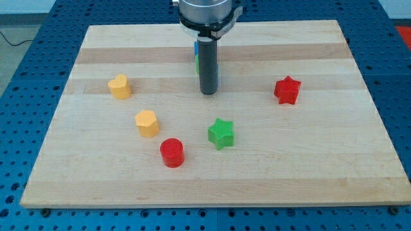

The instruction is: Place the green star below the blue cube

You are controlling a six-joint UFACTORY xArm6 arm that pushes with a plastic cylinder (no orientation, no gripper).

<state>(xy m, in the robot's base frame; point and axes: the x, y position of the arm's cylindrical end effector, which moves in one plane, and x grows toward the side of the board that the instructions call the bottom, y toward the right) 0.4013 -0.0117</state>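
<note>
The green star (221, 133) lies on the wooden board a little below the middle. My tip (207, 94) is above it, apart from it, near the board's upper middle. The rod hides most of what stands behind it: a sliver of a blue block (196, 48) shows at its left edge with a sliver of a green block (197, 64) under it, and a thin blue edge on the rod's right. Their shapes cannot be made out.
A red star (287, 90) is at the right. A yellow heart-like block (119, 86) is at the left, a yellow block (147, 123) below it, and a red cylinder (172, 153) at the lower middle. The board (321, 167) lies on a blue perforated table.
</note>
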